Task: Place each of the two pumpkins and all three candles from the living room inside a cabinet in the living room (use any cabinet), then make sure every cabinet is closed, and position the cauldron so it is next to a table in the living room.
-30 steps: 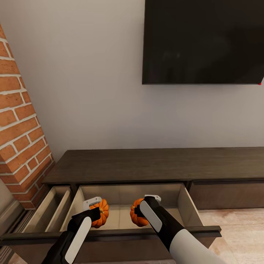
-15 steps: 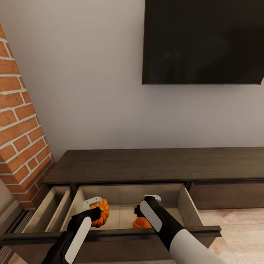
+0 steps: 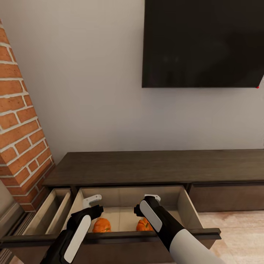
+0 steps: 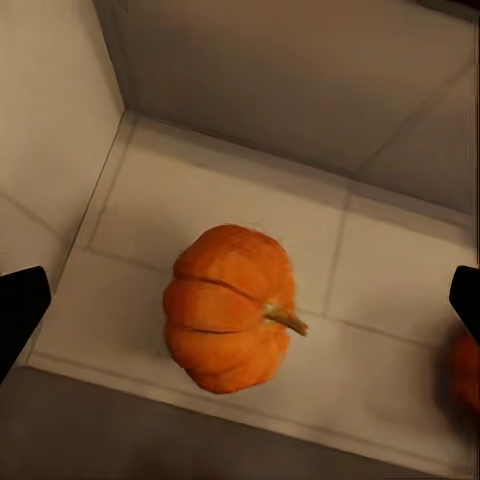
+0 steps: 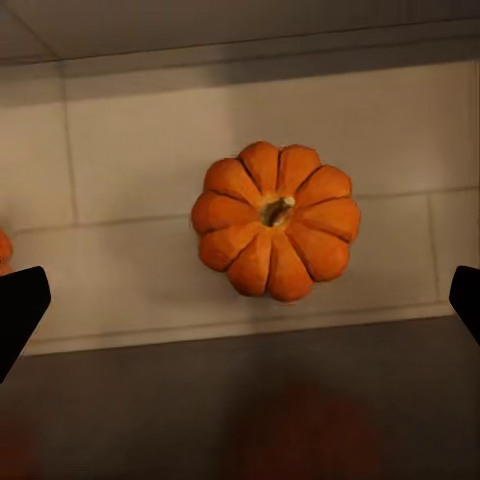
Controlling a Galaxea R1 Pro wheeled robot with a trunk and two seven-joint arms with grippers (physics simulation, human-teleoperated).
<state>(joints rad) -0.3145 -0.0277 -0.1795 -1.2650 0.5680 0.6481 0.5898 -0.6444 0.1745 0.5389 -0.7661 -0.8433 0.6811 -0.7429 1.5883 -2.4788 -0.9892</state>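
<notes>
The dark brown cabinet point(image 3: 154, 167) has its wide middle drawer point(image 3: 189, 207) pulled out. Both orange pumpkins rest on the drawer's pale floor. One pumpkin point(image 3: 101, 224) point(image 4: 230, 305) lies tipped on its side, below my open left gripper point(image 3: 94, 206). The other pumpkin point(image 3: 144, 224) point(image 5: 275, 220) sits upright with its stem up, below my open right gripper point(image 3: 145, 203). Both grippers hang above the drawer and touch nothing. In each wrist view the dark fingertips point(image 4: 20, 310) point(image 5: 20, 305) stand wide apart at the edges. The candles and the cauldron are out of view.
A narrow drawer point(image 3: 51, 211) at the cabinet's left end also stands open. The brick fireplace point(image 3: 22, 139) rises close on the left. A black TV point(image 3: 203, 42) hangs on the wall above. Wood floor point(image 3: 234, 223) lies to the right.
Both grippers held a pumpkin a second ago. The right one let go first and its pumpkin dropped into the drawer. The left one has now opened too. The view shifted slightly.
</notes>
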